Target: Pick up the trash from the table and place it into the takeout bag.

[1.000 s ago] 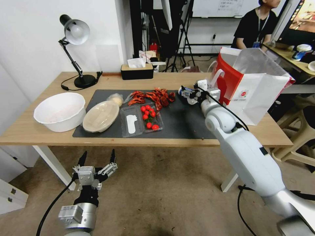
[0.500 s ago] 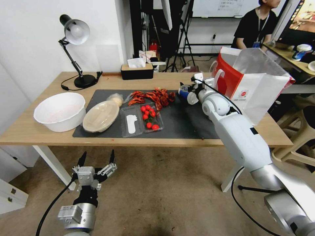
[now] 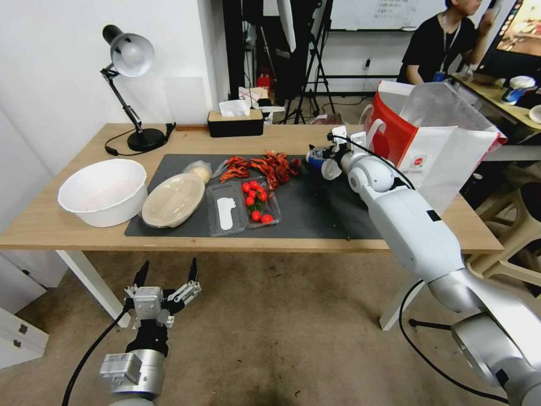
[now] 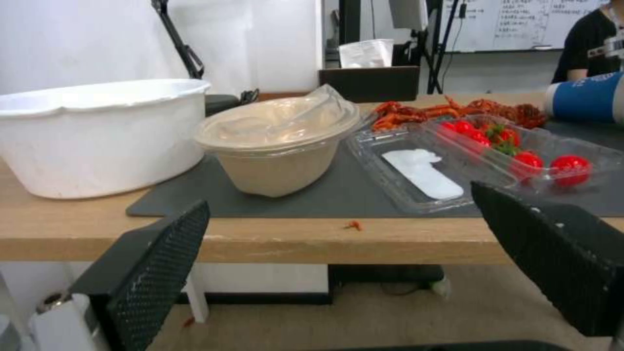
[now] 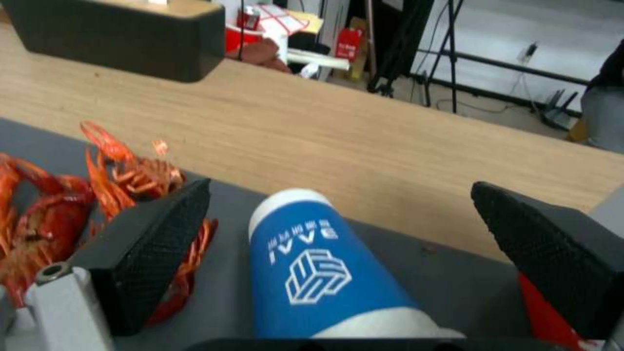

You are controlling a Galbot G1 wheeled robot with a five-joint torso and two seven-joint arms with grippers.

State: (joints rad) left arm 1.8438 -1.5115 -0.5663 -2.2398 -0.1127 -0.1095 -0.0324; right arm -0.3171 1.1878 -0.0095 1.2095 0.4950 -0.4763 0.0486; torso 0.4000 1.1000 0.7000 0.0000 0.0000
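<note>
A blue paper cup (image 3: 314,160) with a white lid lies on its side on the dark grey mat (image 3: 315,208) of the table (image 3: 293,138), close to the takeout bag (image 3: 434,152). My right gripper (image 3: 323,160) is open around it. In the right wrist view the cup (image 5: 319,273) lies between the spread fingers (image 5: 156,243), and I cannot tell if they touch it. The beige oval container (image 3: 173,199) and the pale wrapped wad (image 3: 199,168) rest at the mat's left. My left gripper (image 3: 169,263) hangs open below the table's front edge.
A big white bowl (image 3: 103,190) stands at the table's left. A clamshell of cherry tomatoes (image 3: 242,206) and red crayfish shells (image 3: 262,165) lie mid-mat. A desk lamp (image 3: 132,84) and a tissue box (image 3: 235,121) stand along the back edge.
My right arm has swung its elbow a little leftward and its wrist has shifted slightly back at the blue cup. The cup stays on the mat. The left arm has not moved.
</note>
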